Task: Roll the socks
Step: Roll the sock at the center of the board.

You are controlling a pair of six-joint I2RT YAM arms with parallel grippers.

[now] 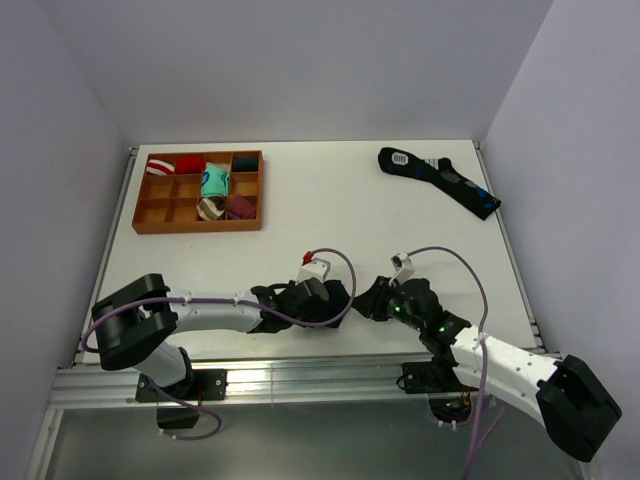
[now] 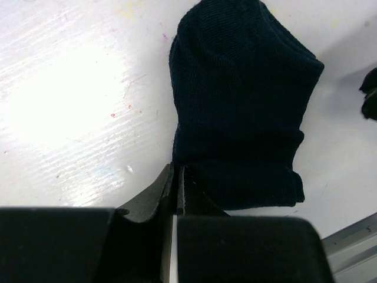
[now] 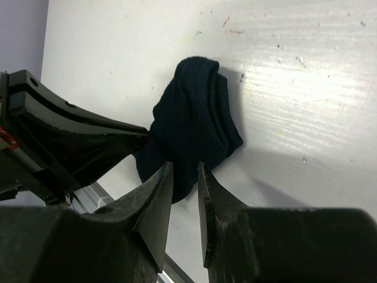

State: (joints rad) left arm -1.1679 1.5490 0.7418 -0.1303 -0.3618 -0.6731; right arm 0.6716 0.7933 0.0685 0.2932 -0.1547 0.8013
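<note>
**Two pincers at the socks**

The socks are laid as a dark navy bunch on the white counter, near its front edge, between the two arms. The left pincer is pressed together, its tips set against the bunch's near corner. The right pincer is held with a narrow slit between its fingers at the opposite edge of the fabric; whether cloth is pinched there cannot be told. A brown tray and a longer black sock are seen well apart, at the far side.
</note>
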